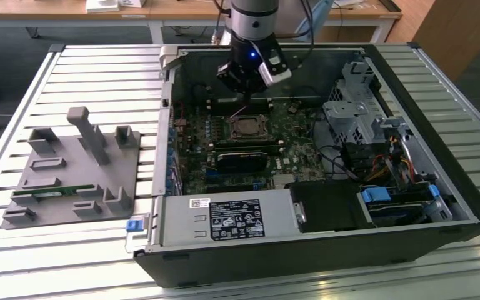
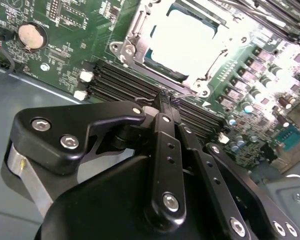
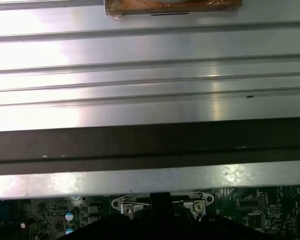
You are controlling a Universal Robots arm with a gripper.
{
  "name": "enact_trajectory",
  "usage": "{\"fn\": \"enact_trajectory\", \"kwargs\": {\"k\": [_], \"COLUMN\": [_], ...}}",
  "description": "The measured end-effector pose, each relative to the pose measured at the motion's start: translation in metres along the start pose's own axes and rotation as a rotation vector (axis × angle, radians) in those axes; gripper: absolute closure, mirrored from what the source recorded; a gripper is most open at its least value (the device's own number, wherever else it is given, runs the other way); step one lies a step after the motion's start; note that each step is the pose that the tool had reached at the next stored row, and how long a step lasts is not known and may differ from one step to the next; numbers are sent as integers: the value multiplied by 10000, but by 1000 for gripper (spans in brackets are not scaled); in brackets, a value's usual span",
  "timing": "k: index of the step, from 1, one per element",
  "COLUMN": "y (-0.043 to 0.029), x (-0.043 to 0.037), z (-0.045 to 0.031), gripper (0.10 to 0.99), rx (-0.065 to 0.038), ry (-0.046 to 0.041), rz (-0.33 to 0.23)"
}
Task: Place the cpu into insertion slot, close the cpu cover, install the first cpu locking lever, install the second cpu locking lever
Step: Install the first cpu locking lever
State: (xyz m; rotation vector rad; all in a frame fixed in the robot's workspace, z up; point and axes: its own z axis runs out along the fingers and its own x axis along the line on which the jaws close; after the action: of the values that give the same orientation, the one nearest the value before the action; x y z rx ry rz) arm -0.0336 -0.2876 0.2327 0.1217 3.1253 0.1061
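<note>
Beside the cpu cover point(image 2: 134, 37) framing the cpu point(image 2: 185, 42), second wrist view shows jaws pressed together.

We seem to be in a robotics lab: an arm point(image 1: 252, 15) hangs over an opened PC case point(image 1: 307, 256) on a slatted metal worktop point(image 1: 90, 75), beside a grey fixture plate point(image 1: 57, 187), with wooden desks point(image 1: 190, 9) behind.

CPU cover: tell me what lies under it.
Through the cut-out of the cover shows the bright metal top of the chip. The chip's edges run under the frame and are covered, and whatever lies beneath the chip is hidden by it.
</note>
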Motion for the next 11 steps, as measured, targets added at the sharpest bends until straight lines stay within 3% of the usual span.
{"fn": "enact_trajectory", "kwargs": {"k": [11], "y": [12], "x": [-110], "z": [103], "gripper": [980], "rx": [31], "ry": [10], "rz": [-22]}}
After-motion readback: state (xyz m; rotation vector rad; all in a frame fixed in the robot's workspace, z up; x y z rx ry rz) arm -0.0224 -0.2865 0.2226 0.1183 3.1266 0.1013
